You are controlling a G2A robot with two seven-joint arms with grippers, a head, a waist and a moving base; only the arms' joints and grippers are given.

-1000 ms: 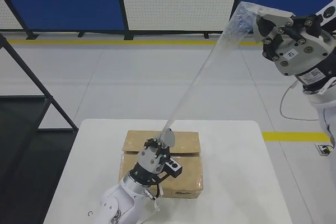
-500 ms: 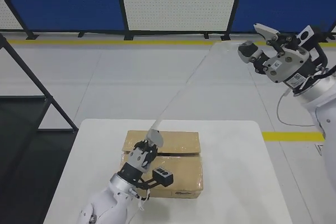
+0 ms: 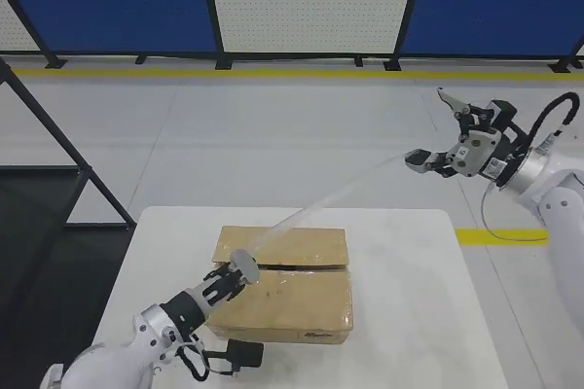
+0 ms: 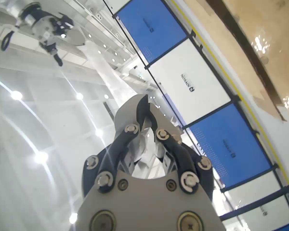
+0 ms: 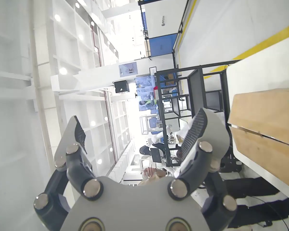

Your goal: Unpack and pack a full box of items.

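Two grippers, one long clear tape strip (image 3: 323, 204) between them. It's coming off the sealed cardboard box (image 3: 282, 292), which sits mid-table (image 3: 419, 292) with its flaps closed. I'd call this the unsealing step, with nothing unpacked yet.

The left gripper (image 3: 241, 266) hangs over the left part of the box's lid, pinched tight on the strip's lower end. The left wrist view confirms the clamp (image 4: 142, 111), with the strip (image 4: 106, 73) running off toward the other arm.

Far right, well off the table, the right gripper (image 3: 426, 126) has its jaws spread wide, and the right wrist view (image 5: 137, 131) shows nothing between them. The strip's far end seems to cling to one finger, though I can't be sure.

A second ago the right gripper was high up, gripping the strip, which rose steeply from the box. Now it's lower, turned sideways and let go, so the strip lies flatter. The left gripper has pulled back over the lid toward the near left.
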